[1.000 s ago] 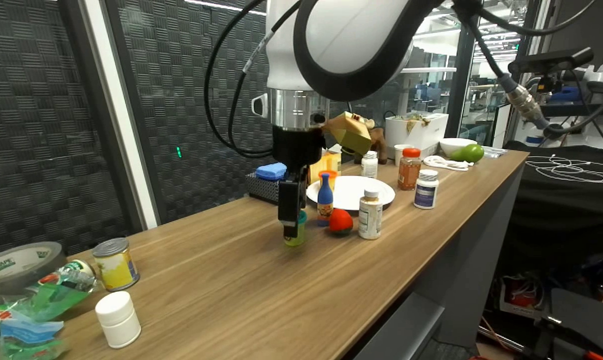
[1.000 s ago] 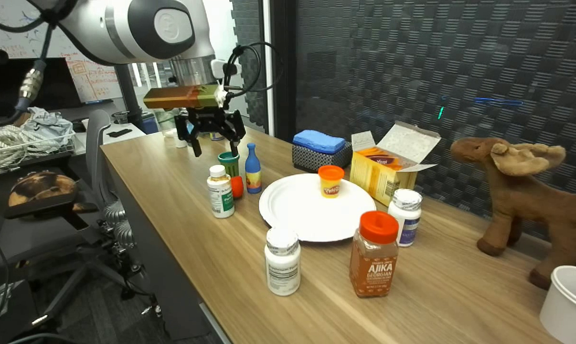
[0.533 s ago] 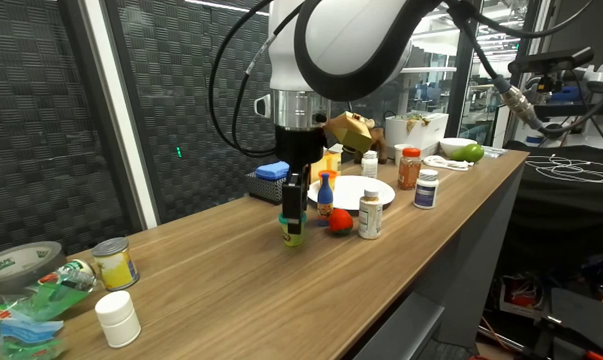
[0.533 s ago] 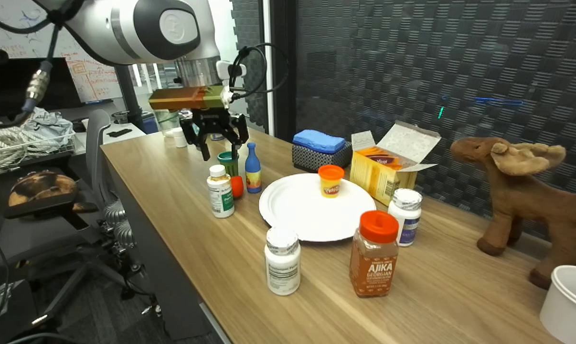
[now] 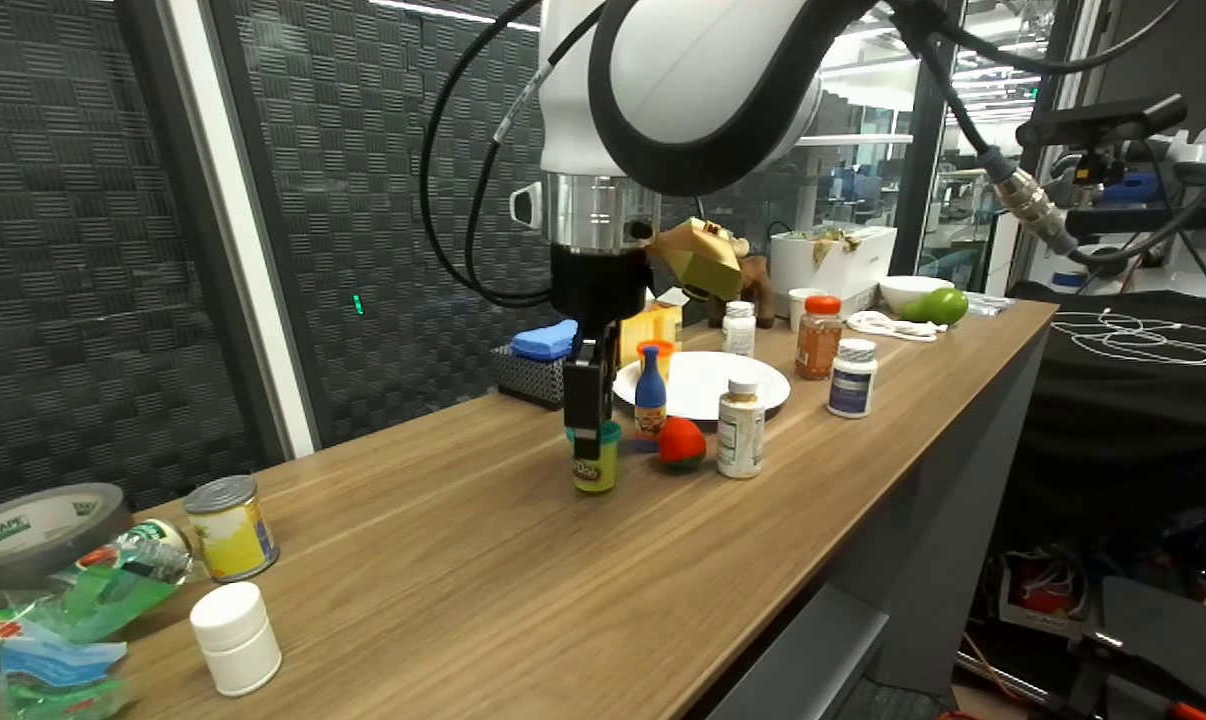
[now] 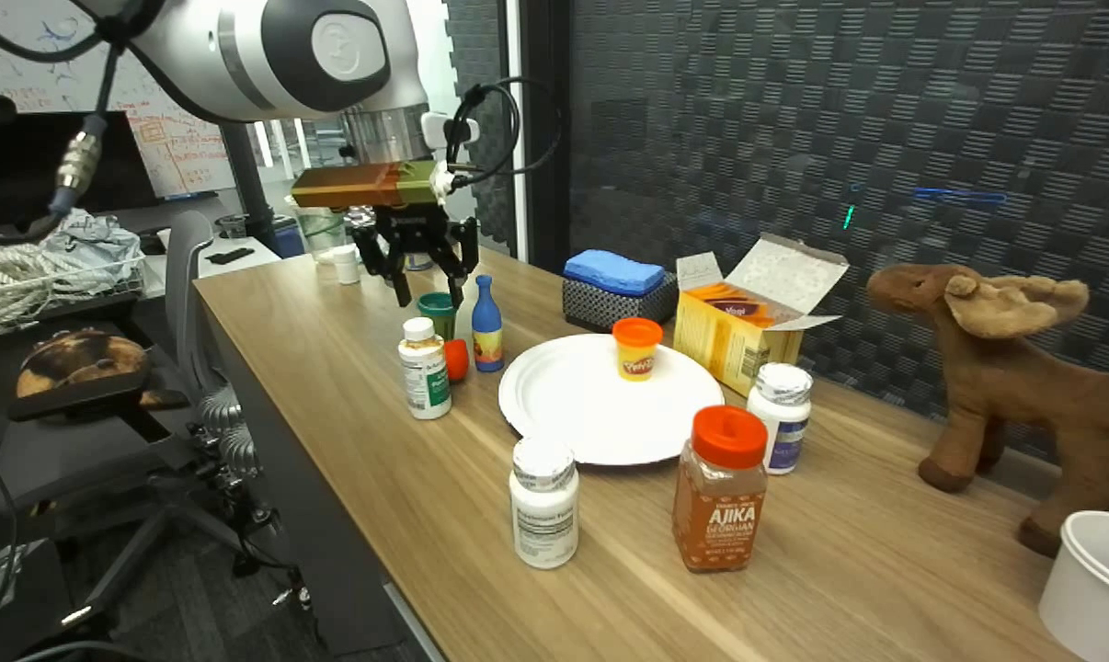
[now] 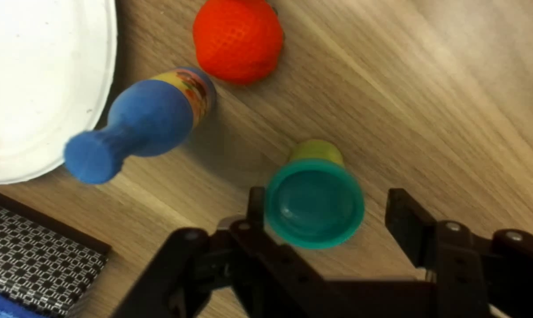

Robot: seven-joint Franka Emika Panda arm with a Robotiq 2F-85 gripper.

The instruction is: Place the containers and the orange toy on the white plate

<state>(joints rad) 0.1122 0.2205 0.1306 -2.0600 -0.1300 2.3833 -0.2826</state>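
A yellow-green cup with a teal lid stands upright on the table. My gripper is open above it; the left finger comes up against or very close to the lid's rim, while a gap shows at the right finger. The orange toy, a red-orange ball, lies near the blue bottle. On the white plate sits an orange-lidded yellow cup. White bottles stand around the plate: a green-labelled one, one at the near side, and one with a bluish label.
A blue toy bottle stands between plate and toy. Beyond are a patterned box with a blue sponge, a yellow tea box, an Ajika jar and a plush moose. A white jar and can stand apart.
The fingers have drawn closer together, and the gripper has moved slightly sideways. The teal-lidded cup has shifted a little and shows more of its label in an exterior view.
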